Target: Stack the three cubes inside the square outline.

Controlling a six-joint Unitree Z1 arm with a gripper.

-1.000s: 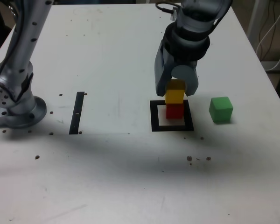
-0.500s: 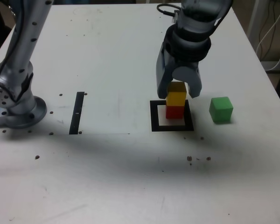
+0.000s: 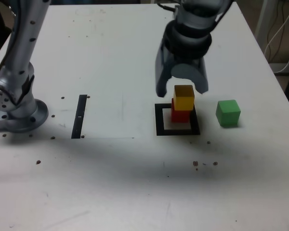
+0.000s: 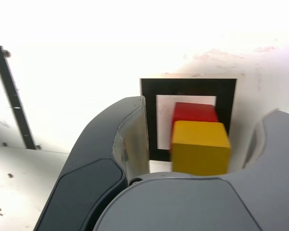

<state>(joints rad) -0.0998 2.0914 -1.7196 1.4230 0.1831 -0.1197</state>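
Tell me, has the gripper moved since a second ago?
Yes. In the exterior view the gripper has opened and risen away from the square outline, leaving the yellow cube on the red cube.

Bright, perhaps overexposed wrist view

The arm is seen reaching down from the top of the exterior view, its gripper (image 3: 182, 89) pointed downward. The jaws are spread wide apart, and nothing is clasped or touched by either finger (image 4: 130, 137).
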